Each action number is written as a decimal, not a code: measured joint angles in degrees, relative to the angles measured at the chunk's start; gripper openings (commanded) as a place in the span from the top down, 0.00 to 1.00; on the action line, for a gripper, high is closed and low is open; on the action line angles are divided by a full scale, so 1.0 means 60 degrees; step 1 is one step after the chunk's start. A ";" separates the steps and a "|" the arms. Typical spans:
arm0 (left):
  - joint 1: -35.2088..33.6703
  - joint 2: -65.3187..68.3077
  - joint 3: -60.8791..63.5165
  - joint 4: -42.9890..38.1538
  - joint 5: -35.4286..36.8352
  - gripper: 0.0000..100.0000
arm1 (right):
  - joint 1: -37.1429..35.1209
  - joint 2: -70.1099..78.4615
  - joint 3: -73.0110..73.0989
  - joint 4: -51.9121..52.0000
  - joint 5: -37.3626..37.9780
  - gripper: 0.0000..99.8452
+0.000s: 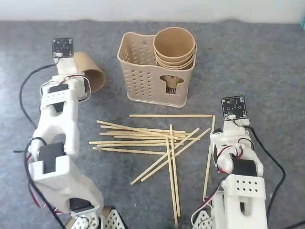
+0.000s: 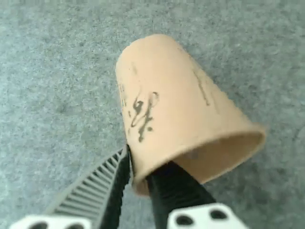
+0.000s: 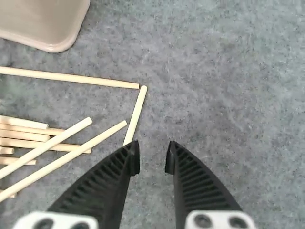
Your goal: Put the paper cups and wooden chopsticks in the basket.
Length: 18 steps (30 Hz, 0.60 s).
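A grey mat (image 1: 267,71) covers the table. The beige slotted basket (image 1: 143,81) stands upright at the middle back, and one of its lower corners cuts into the right wrist view (image 3: 47,24). A stack of paper cups (image 1: 175,45) sits in the basket's right part. It looks like four cups, though the nested rims are hard to separate.

One more cup, the loose cup (image 1: 90,71), is to the left of the basket and apart from it, tipped on its side. The left gripper (image 2: 140,164) is clamped on its rim, one finger inside the mouth and the ribbed one outside against the wall (image 2: 181,114). In the high view the left arm (image 1: 59,124) covers part of this cup. Neither view shows whether the cup rests on the mat or hangs above it.

The wooden chopsticks (image 1: 152,143) lie scattered on the mat in front of the basket, roughly a dozen of them. They cross and overlap, so the count is uncertain. One lies alone just before the basket, and another runs down along the right arm (image 1: 238,162).

The right gripper (image 3: 151,157) hangs low over bare mat with its fingers a little apart and nothing between them. It is just beside the end of that chopstick (image 3: 135,114). Black cables (image 1: 24,102) trail by both arms.
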 measured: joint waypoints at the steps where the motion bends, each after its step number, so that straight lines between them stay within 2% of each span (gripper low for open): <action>1: 0.0000 0.0000 0.0000 0.0000 0.0029 0.99 | 0.0000 0.0000 0.0000 0.0000 0.0000 0.89; 4: 0.0029 -0.0015 0.0000 0.0220 0.0029 0.99 | 0.0000 0.0000 0.0000 0.0000 0.0000 0.89; 8: 0.0059 -0.0674 0.0000 0.1231 0.0059 0.99 | 0.0000 -0.0015 0.0059 0.0000 0.0000 0.89; 14: 0.0059 -0.2842 -0.0059 0.3136 0.1626 0.99 | 0.0000 -0.0015 0.0059 0.0000 0.0000 0.89; 18: 0.0293 -0.4190 -0.0864 0.4952 0.2154 0.99 | 0.0000 -0.0015 0.0059 0.0000 0.0000 0.89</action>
